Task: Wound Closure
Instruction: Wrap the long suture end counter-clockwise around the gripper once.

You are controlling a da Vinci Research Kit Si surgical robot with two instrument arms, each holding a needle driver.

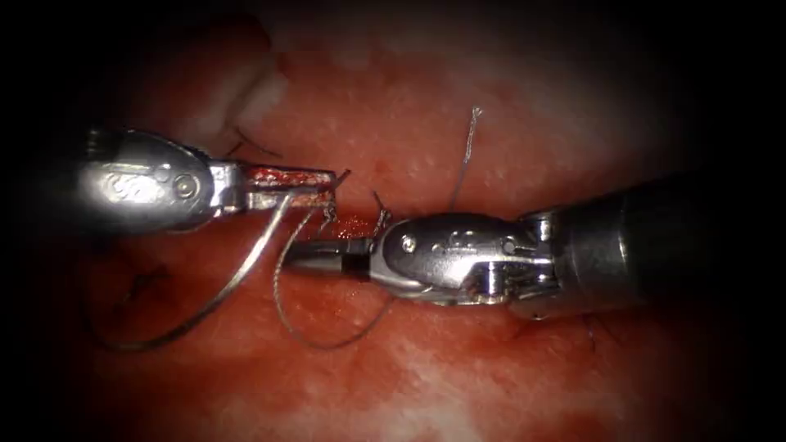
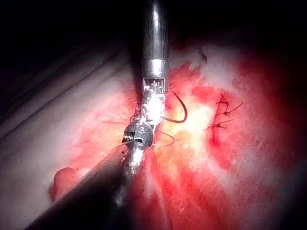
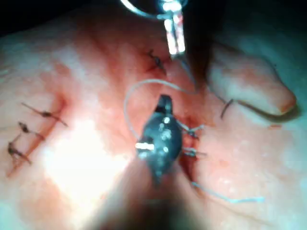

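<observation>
My left tool (image 1: 332, 185) comes in from the left with red-smeared jaws shut on the curved needle (image 1: 214, 299) near one end. The needle's body sweeps down and left over the tissue (image 1: 458, 376), free of it. My right tool (image 1: 293, 260) points left just below the left jaws, its jaws shut with nothing seen between them. A loop of thread (image 1: 282, 315) hangs from the cut (image 1: 354, 223) around the right tool's tip. A thread tail (image 1: 468, 143) stands up behind it. The needle (image 2: 183, 111) is held in the left tool's jaws. The right tool (image 3: 163, 103) has the thread loop (image 3: 128, 103) beside it.
Red fluid wets the cut between the two tools. Dark knotted stitches (image 1: 137, 282) sit on the tissue to the left, and more stitches (image 2: 221, 115) (image 3: 29, 129) lie away from the tools. The left tool's stained jaws (image 3: 175, 38) sit beyond the right tool.
</observation>
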